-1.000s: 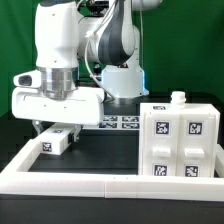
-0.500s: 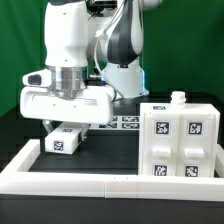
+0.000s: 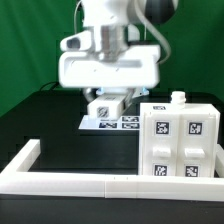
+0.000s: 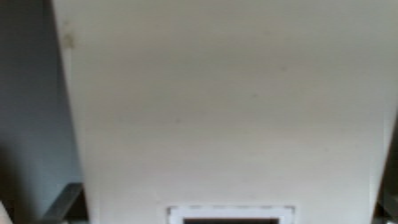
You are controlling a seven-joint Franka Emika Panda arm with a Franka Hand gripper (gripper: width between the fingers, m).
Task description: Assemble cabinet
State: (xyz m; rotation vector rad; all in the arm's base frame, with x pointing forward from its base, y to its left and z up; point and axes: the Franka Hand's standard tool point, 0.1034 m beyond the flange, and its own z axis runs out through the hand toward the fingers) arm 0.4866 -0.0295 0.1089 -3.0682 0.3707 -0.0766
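**Progress.** The cabinet is only partly assembled. The large cabinet shell (image 3: 180, 142) stands on the table (image 3: 40, 120) at the exterior view's right, just behind the border rail (image 3: 100, 182). Its tagged face is turned toward the camera, and a small white stub (image 3: 179, 97) projects from its top. One small white block (image 3: 101, 109) is in transit and not yet joined to the shell. Still to do: bring the block to the shell, align it and seat it. Whether further loose parts remain cannot be determined from these views.

**End effector.** The end effector (image 3: 108, 103) is closed around the small white block, with the jaws narrowed to the block's width. The block hangs under the wrist above the marker board (image 3: 116, 124), near the shell but not touching it. In the wrist view the block (image 4: 231, 110) fills nearly the whole picture as a plain white face, with the edge of a tag (image 4: 231, 214) at one end. The fingers are just visible there at the bottom corners.

**Change from the earlier frames.** Half a second ago the block was low at the exterior view's left, at table level beside the rail's left corner, with the end effector set over it. The block is now off the table and has moved toward the exterior view's right, and the arm has travelled with it. The shell has not moved.
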